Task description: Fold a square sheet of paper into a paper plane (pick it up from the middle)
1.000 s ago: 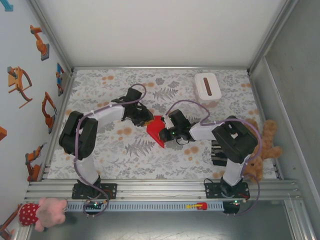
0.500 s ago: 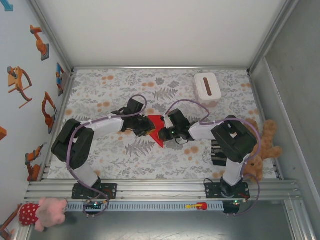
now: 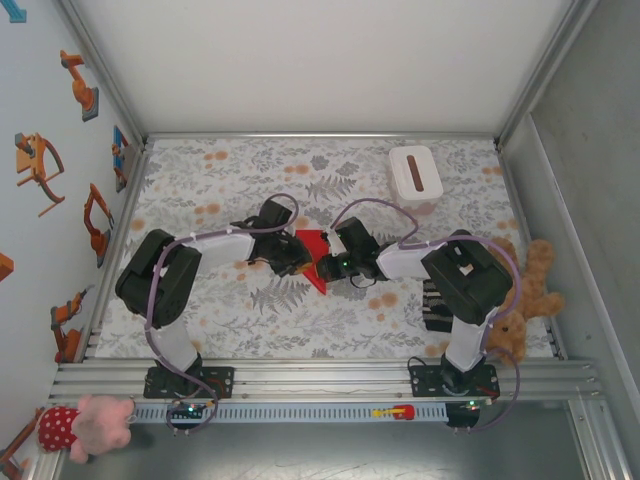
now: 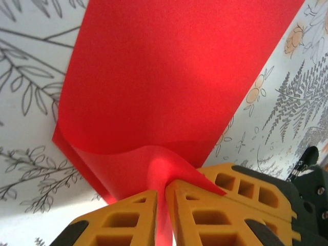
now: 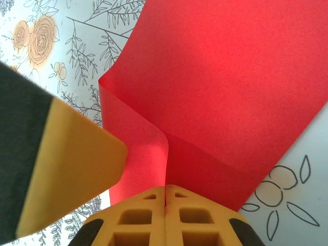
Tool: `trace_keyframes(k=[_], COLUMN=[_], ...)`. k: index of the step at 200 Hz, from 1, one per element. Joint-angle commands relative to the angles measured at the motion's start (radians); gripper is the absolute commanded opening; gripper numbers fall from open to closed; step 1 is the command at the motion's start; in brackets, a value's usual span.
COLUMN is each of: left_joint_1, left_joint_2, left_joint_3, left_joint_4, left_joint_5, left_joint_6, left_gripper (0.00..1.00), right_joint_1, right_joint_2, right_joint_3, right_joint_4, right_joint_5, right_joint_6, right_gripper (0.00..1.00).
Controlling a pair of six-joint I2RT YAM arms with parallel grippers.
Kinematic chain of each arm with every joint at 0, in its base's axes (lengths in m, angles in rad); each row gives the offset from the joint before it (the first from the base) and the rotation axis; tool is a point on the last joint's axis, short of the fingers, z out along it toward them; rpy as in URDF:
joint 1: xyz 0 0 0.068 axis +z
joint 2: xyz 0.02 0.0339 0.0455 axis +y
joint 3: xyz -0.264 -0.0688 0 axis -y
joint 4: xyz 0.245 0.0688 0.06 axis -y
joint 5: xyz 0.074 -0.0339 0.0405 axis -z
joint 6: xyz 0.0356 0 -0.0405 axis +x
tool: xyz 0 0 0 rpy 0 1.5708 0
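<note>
The square sheet of paper [image 3: 313,255] is bright red and bent into a raised fold between the two grippers, mid-table. My left gripper [image 3: 297,256] is closing on its left side; in the left wrist view the sheet [image 4: 169,77] buckles into the narrow slot between the orange fingers [image 4: 128,218], gripper [image 4: 164,201]. My right gripper [image 3: 330,264] is shut on the right side; the right wrist view shows the sheet [image 5: 230,87] creased upward into the closed gripper [image 5: 165,190]. The left gripper's orange finger [image 5: 66,169] sits close on the left there.
A white box with a dark slot [image 3: 415,175] stands at the back right. A brown teddy bear [image 3: 527,295] lies at the right edge beside a dark block [image 3: 437,305]. A pink plush [image 3: 85,422] rests by the front rail. Metal walls bound the floral mat [image 3: 200,180].
My left gripper has shifted slightly toward the front and narrowed on the paper's left side. The sheet has been bunched narrower between the two grippers. The right gripper barely moved.
</note>
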Motion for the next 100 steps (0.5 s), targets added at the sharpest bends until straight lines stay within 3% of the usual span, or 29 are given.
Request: trace_keyframes(k=[1, 100], left_joint_1=[-0.004, -0.004], left_joint_2=[0.019, 0.030], left_joint_3=[0.045, 0.042], left_joint_4=[-0.033, -0.111], left_joint_5=[0.023, -0.008], left_joint_6=[0.013, 0.033], left_gripper=[0.16, 0.16], right_joint_1=[-0.008, -0.008], right_joint_2=[0.038, 0.041], right_joint_3=[0.008, 0.004], right_joint_4=[-0.061, -0.067], right_joint_5=[0.034, 0.043], right_joint_6=[0.005, 0.010], right_gripper=[0.00, 0.00])
